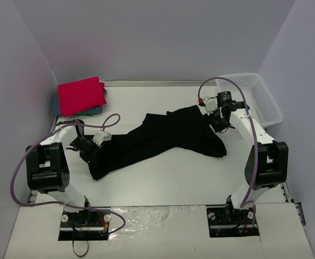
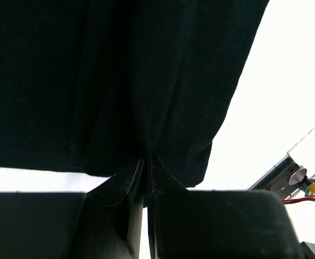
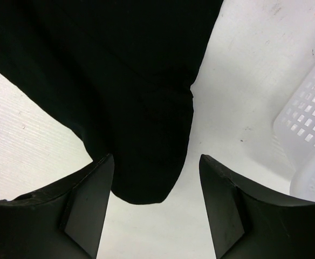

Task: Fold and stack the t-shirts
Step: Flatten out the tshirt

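The black t-shirt (image 1: 163,137) lies bunched in a long strip across the middle of the table. Its hem (image 2: 146,156) is pinched by my left gripper (image 1: 89,155), which is shut on it at the strip's left end. At the shirt's upper right end my right gripper (image 1: 216,122) stands open, a rounded flap of black cloth (image 3: 146,178) lying between its fingers (image 3: 90,199) without being pinched. A folded red-pink t-shirt (image 1: 81,95) rests on a teal-blue one (image 1: 95,111) at the back left corner.
A white mesh basket (image 1: 257,97) stands at the back right, close beside my right gripper, and shows as a white basket (image 3: 311,135) at the right edge of the right wrist view. Purple cables loop over both arms. Grey walls enclose the table.
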Robot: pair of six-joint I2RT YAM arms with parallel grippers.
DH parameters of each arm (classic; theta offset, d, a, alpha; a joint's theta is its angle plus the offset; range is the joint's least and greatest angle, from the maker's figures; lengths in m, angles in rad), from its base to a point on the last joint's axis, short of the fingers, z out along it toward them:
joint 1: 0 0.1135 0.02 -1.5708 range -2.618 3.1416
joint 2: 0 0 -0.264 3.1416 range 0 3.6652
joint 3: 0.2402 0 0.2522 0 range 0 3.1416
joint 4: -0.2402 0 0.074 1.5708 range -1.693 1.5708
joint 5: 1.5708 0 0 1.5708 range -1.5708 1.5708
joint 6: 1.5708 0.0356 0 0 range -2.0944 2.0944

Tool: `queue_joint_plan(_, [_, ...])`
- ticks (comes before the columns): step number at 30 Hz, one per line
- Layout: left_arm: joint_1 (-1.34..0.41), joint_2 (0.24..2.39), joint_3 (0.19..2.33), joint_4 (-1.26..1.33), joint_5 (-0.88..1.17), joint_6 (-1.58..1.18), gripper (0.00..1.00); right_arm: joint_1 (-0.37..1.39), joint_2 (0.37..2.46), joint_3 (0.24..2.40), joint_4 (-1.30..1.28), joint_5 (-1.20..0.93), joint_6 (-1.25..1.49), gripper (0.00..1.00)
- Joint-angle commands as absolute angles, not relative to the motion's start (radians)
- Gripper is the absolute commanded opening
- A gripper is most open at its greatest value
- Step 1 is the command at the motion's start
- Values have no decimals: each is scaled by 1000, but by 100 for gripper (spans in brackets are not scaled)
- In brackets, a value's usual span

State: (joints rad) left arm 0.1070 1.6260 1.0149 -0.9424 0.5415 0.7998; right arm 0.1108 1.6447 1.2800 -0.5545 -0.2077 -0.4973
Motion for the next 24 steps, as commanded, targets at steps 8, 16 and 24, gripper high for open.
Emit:
queue_joint_plan(8, [167,1323,1141,-902,542,644,2,54,1664,1340,-551,-282,-511,63])
queue_joint_plan(16, [166,1229,1203,-965,537,606,2,11,1912,1509,-713,-544,-604,62])
queue_joint_plan(24, [166,1226,1157,-966,528,597,2,9,2120,1629,-950,-703,-788,54])
